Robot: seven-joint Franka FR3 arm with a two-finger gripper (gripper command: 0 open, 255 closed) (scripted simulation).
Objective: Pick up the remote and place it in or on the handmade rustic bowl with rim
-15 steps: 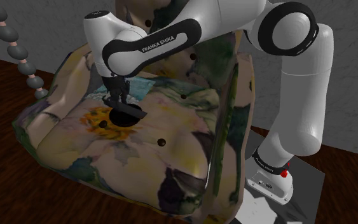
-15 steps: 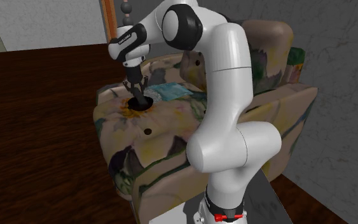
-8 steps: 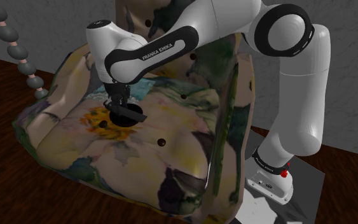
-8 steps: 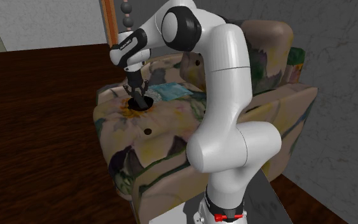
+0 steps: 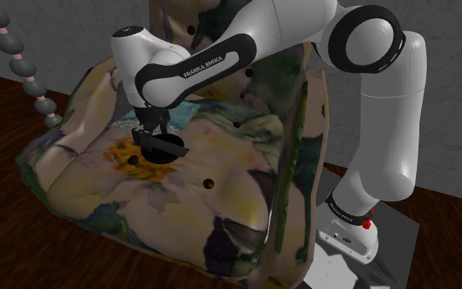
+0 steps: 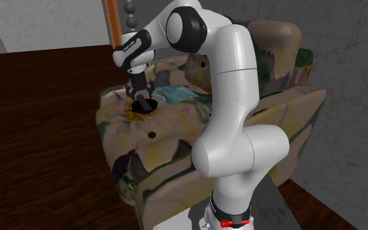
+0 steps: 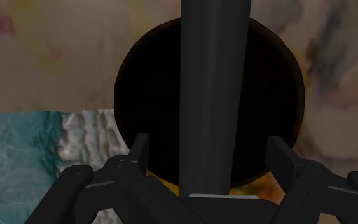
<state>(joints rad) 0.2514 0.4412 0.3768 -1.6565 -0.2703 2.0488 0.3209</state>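
Note:
The remote [image 7: 214,95], a long dark grey bar, lies across the round dark bowl [image 7: 145,95] on the flowered armchair seat. My gripper [image 7: 209,153] hangs straight above it, open. Its fingers [image 7: 139,153] stand to either side of the remote without touching it. In the shoulder view the gripper [image 5: 151,131] is just over the bowl [image 5: 148,153], with the remote [image 5: 170,146] resting on the rim. The second exterior view shows the gripper [image 6: 142,95] above the bowl [image 6: 147,106] near the seat's front corner.
The armchair [image 5: 188,197] has high padded arms and a back around the seat. A teal and white cloth-like thing [image 6: 176,93] lies on the seat beside the bowl. A beaded pole [image 5: 24,61] stands at the shoulder view's left. Dark wood floor surrounds the chair.
The arm came down a little toward the bowl, then the fingers opened and let go of the remote, which now rests on the bowl.

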